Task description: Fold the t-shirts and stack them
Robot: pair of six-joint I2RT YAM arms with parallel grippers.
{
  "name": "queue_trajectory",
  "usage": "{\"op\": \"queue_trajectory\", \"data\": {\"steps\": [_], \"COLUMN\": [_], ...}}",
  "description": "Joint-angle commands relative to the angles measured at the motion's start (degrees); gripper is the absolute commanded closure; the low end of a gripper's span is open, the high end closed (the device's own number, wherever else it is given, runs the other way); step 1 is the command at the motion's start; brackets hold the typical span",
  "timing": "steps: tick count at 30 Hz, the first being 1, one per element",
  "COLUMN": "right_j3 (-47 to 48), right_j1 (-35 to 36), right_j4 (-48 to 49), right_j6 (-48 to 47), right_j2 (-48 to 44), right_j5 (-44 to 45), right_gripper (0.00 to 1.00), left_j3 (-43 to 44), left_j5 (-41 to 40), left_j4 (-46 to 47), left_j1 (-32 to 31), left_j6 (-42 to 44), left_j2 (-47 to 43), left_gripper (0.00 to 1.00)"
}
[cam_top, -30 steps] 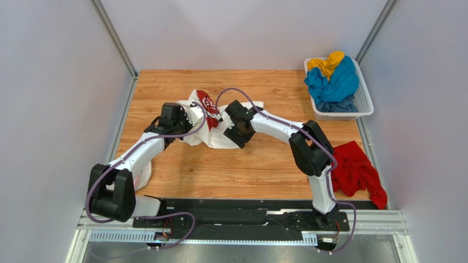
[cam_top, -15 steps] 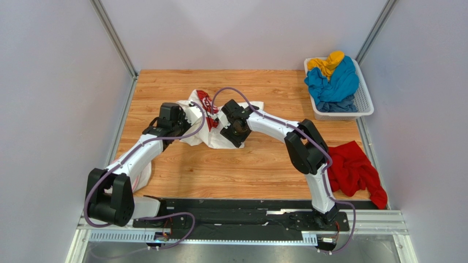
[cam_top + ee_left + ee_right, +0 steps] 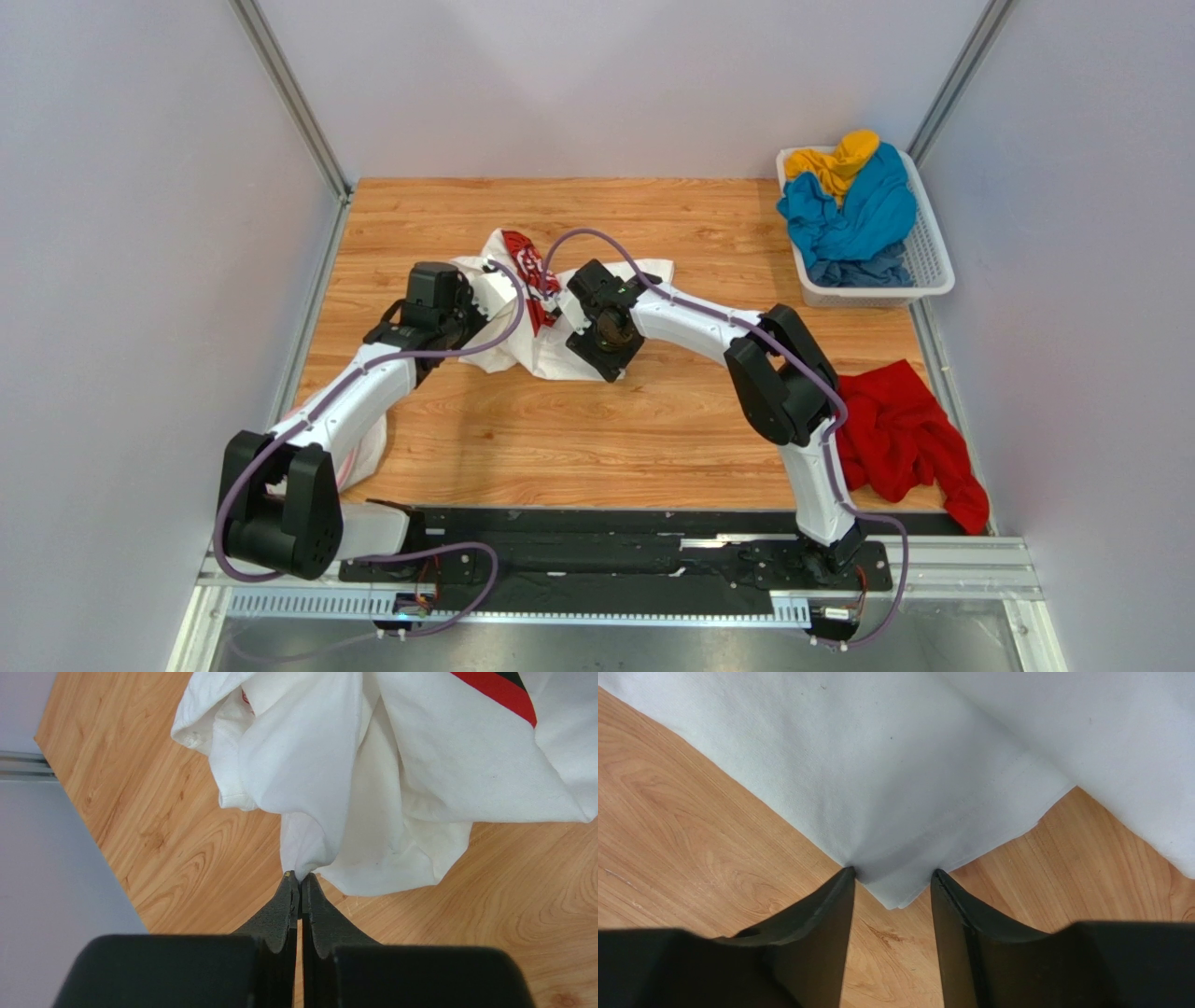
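Note:
The white t-shirt (image 3: 522,336) with the red print (image 3: 530,266) lies crumpled mid-table. My left gripper (image 3: 474,303) is shut on a bunched edge of it; in the left wrist view the fingertips (image 3: 300,879) pinch a white fold (image 3: 351,777) hanging above the wood. My right gripper (image 3: 596,343) is open; in the right wrist view it (image 3: 892,876) straddles a flat corner of the white shirt (image 3: 899,798), both tips touching the cloth. A red t-shirt (image 3: 905,434) lies crumpled at the right edge. Blue (image 3: 849,210) and yellow (image 3: 835,161) shirts sit in the basket.
The white lattice basket (image 3: 933,259) stands at the back right corner. Grey walls enclose the wooden table (image 3: 631,434) on the left, back and right. Something white (image 3: 368,451) lies under the left arm at the front left.
My right gripper has barely moved and is still at the white shirt. The left gripper keeps its hold and has barely moved.

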Motion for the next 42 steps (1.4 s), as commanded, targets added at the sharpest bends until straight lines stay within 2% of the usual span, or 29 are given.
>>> {"op": "queue_trajectory", "data": {"steps": [1,2,3,5,12,18,25,31,36,42], "right_j3": [0.0,0.3,0.4,0.5,0.5,6.4,10.4,13.4,19.2,26.8], "right_j1": [0.3,0.3,0.2,0.3,-0.8,-4.5,-8.0,-13.9,-19.5,-23.5], "right_j4": [0.0,0.1,0.0,-0.3,-1.8,-7.5,-9.6,-9.7,-9.8,-10.0], "right_j6": [-0.4,-0.6,-0.9,-1.2,-3.3,-4.1,-6.2,-7.2,-8.0,-7.8], "right_j2": [-0.1,0.0,0.0,-0.5,-7.5,-15.4,-22.8,-25.9,-27.4,-26.1], "right_j5": [0.1,0.3,0.7,1.9,10.7,15.4,21.3,23.3,22.2,21.8], "right_gripper": [0.62,0.67,0.81,1.00,1.00,1.00,1.00,1.00,1.00,1.00], "left_j3": [0.2,0.3,0.2,-0.2,0.6,3.6,6.7,9.4,12.0,23.6], "left_j5": [-1.2,-1.2,-1.4,-1.7,-2.1,-2.4,-7.1,-10.3,-9.2,-4.9], "left_j4": [1.7,1.6,1.6,1.7,1.1,0.1,1.7,4.5,4.8,-1.8], "left_j1": [0.2,0.2,0.2,0.2,0.2,0.2,0.2,2.1,4.2,4.2], "left_j6": [1.3,1.3,1.3,1.3,-0.7,-2.1,-2.2,-5.1,-8.0,-11.3], "left_j2": [-2.0,-2.2,-2.4,-3.0,-6.3,-8.0,-8.8,-8.9,-10.5,-8.9], "left_gripper": [1.00,1.00,1.00,1.00,1.00,1.00,1.00,1.00,1.00,1.00]}}
